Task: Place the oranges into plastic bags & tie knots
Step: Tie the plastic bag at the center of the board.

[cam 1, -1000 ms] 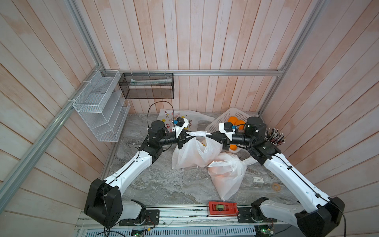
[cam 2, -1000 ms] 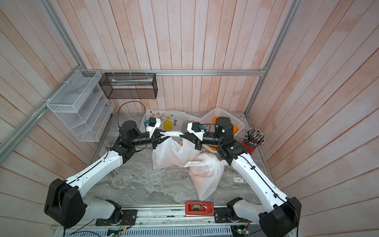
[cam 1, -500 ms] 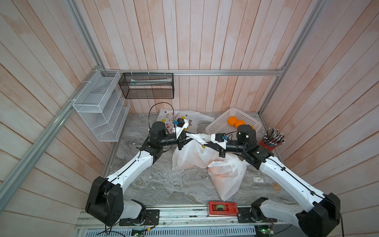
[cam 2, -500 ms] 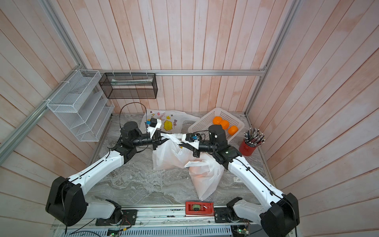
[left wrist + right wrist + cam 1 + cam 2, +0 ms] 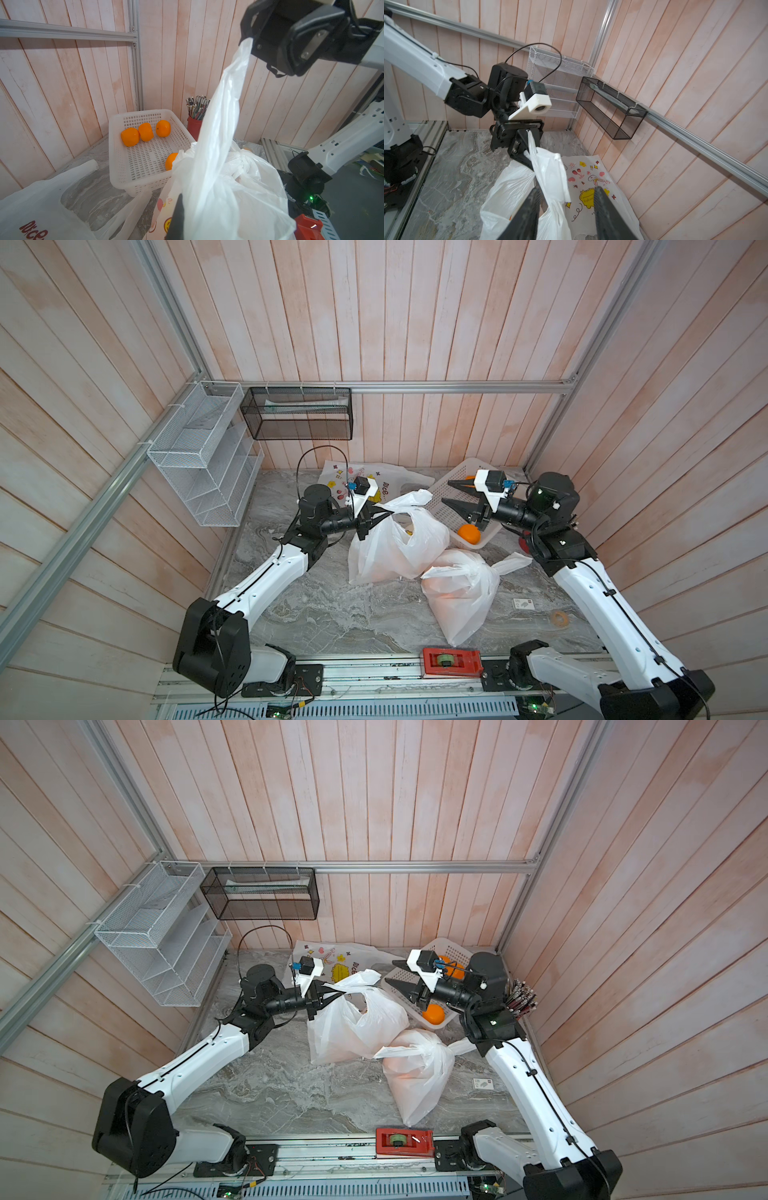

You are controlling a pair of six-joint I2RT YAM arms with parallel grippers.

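My left gripper (image 5: pixel 375 513) is clenched on a handle strap (image 5: pixel 409 498) of the open plastic bag (image 5: pixel 395 549). My right gripper (image 5: pixel 448 492) is released, jaws apart just beside the strap's loose end, above the white basket (image 5: pixel 135 114). To knot well, I judge the left pinch must hold the strap taut while the right closes on strap alone, not bag wall. The bag stands mid-table beside the tied bag (image 5: pixel 459 597), mouth up, long axis upright. Its strap runs crosswise, from one gripper toward the other.
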